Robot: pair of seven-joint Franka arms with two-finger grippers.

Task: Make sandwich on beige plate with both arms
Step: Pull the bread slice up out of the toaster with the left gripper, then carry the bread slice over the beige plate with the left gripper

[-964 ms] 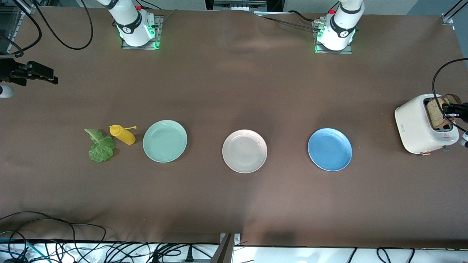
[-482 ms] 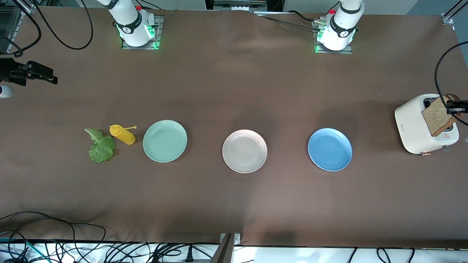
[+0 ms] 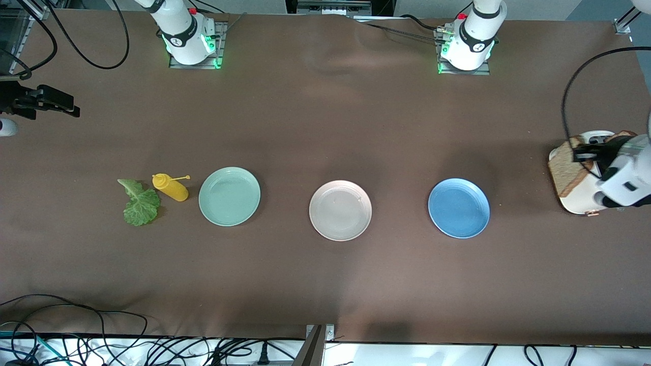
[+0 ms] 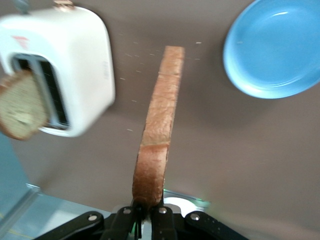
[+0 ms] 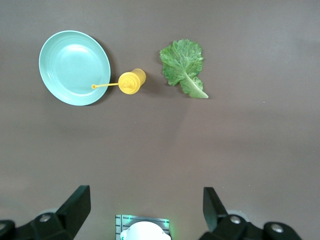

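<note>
My left gripper (image 3: 585, 152) is shut on one brown bread slice (image 3: 567, 170) and holds it in the air over the white toaster (image 3: 577, 202). In the left wrist view the gripper (image 4: 148, 210) pinches the slice (image 4: 159, 125) by its crust edge. A second slice (image 4: 20, 107) stands in the toaster's (image 4: 75, 65) slot. The beige plate (image 3: 340, 210) lies bare at mid table. The green lettuce leaf (image 3: 140, 203) lies toward the right arm's end, and shows in the right wrist view (image 5: 184, 65). My right gripper (image 5: 145, 200) is open and empty, waiting high up (image 3: 74, 108).
A blue plate (image 3: 459, 207) lies between the beige plate and the toaster; a mint-green plate (image 3: 229, 195) lies toward the right arm's end. A yellow squeeze bottle (image 3: 172, 187) lies between the mint plate and the lettuce. Cables run along the table's near edge.
My left gripper has pulled the bread slice up out of the toaster and carried it toward the blue plate's side. The right arm has not moved.
</note>
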